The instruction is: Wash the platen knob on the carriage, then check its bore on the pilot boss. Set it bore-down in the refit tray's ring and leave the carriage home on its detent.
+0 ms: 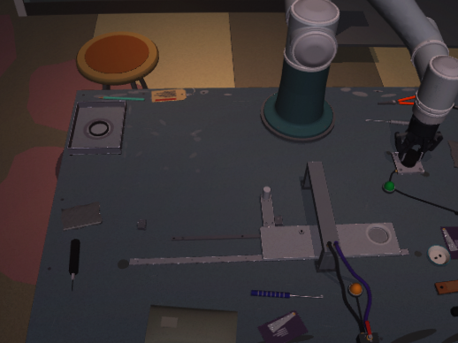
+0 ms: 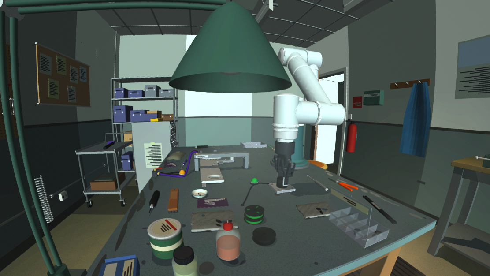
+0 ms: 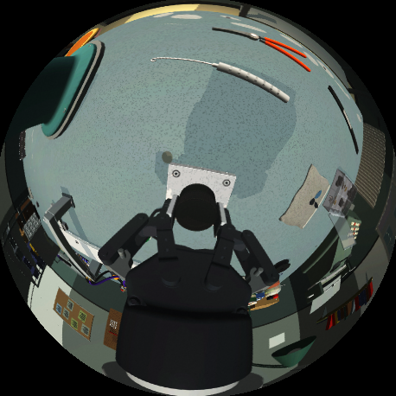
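The black platen knob [image 3: 197, 206] stands upright on the small square boss plate [image 1: 409, 166] at the bench's right side. My gripper [image 3: 197, 212] is straight above it, and its fingers are closed on the knob's sides [image 2: 283, 180]. The boss under the knob is hidden. The carriage [image 1: 329, 241] sits at the right end of its rail, under the grey bridge, its round seat empty. The refit tray [image 1: 96, 127] with its dark ring lies at the far left corner of the bench.
The arm's teal base [image 1: 297, 116] stands behind the carriage. A green button [image 1: 389, 186] with a black cable lies just beside the boss plate. Orange-handled pliers [image 1: 400, 101] and a probe lie behind it. A bridge [image 1: 321, 208] crosses the rail.
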